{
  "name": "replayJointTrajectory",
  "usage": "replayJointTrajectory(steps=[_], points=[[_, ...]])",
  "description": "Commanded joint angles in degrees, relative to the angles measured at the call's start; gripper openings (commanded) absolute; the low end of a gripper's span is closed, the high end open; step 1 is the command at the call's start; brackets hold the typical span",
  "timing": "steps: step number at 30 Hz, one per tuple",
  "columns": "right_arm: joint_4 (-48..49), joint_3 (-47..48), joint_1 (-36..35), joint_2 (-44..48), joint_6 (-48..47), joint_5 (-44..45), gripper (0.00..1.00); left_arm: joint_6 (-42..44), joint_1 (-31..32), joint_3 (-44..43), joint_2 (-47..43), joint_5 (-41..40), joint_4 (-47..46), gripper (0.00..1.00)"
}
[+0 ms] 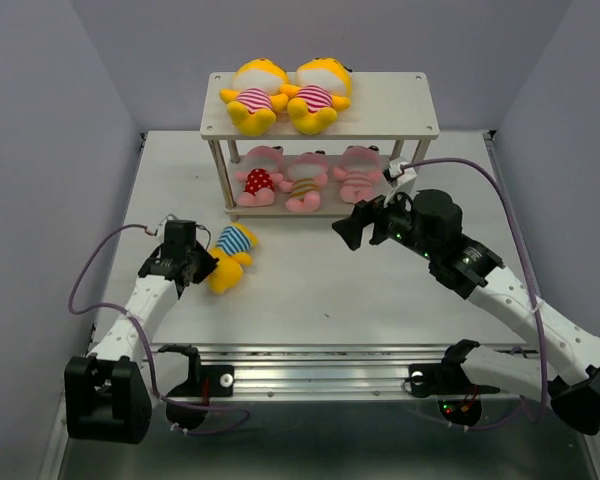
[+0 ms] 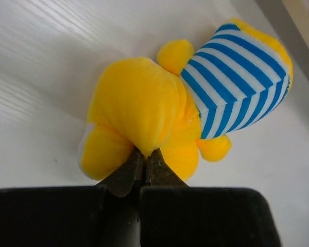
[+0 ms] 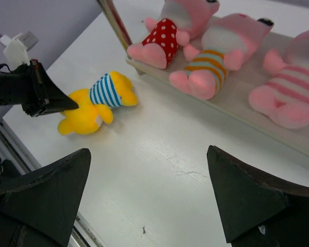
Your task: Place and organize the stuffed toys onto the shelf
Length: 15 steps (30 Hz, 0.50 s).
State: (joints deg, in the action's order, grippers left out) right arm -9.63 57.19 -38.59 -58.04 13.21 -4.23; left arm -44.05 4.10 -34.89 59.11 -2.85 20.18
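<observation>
My left gripper [image 2: 144, 157] is pressed together at the head of the blue-striped yellow toy [image 2: 144, 108], pinching what looks like a fold of its plush. The toy is held low over the table [image 1: 380, 290], in front of the shelf [image 1: 380, 110] towards its left end. My right gripper [image 3: 148, 154] hangs spread wide before the lower board, where three pink toys [image 1: 305, 180] lie. Two yellow toys [image 1: 255, 95] lie on top.

No legible text, labels, brands or numbers anywhere.
</observation>
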Motion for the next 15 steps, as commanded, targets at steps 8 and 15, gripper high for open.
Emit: replayJointTrajectory(steps=[8,15], points=[[-3.47,-4.10,0.36,-4.36,7.17,-1.23,1.00,14.51,21.38,-12.91,1.09,7.33,3.55,0.00],[-3.56,-6.47,0.88,-3.05,15.52,1.07,1.00,18.83,33.07,-14.41,2.76,9.19,-2.95,0.00]])
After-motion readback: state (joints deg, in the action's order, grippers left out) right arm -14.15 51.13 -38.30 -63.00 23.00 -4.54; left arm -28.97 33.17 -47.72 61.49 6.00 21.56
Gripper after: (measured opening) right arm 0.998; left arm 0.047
